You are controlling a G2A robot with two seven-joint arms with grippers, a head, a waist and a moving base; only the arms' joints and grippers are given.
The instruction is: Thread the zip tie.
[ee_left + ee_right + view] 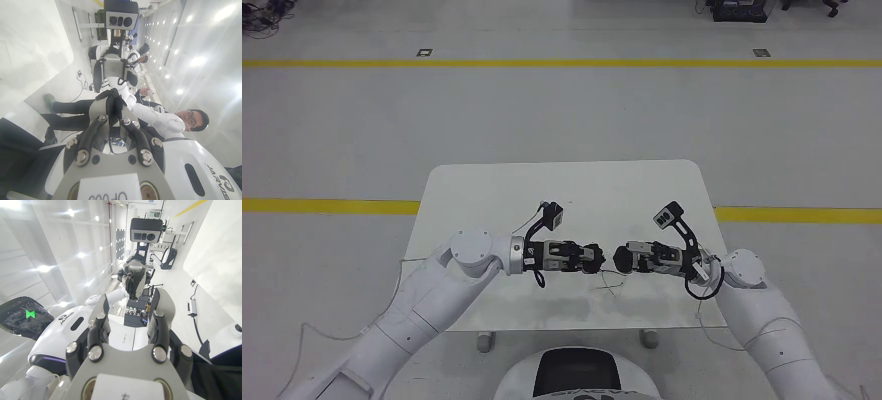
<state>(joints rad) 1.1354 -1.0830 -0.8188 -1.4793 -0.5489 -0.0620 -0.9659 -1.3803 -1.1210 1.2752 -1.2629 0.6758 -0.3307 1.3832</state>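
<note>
1. Left claw [112, 96]: clamped flat on what appears to be the zip tie [110, 144], a thin dark strand looping back toward its palm, probably to present the free end.
2. Right claw [620, 258]: spread wide, empty, facing the left, near it, seemingly ready to receive.
3. White desk [562, 190]: both claws hang over its middle.
4. Grey floor [342, 130], 2 yellow lines [542, 63].

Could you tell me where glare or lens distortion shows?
Left wrist view: ceiling lights flare strongly, and the wide lens bends the table edge. Right wrist view: similar flares. Top view: even light, no glare.
</note>
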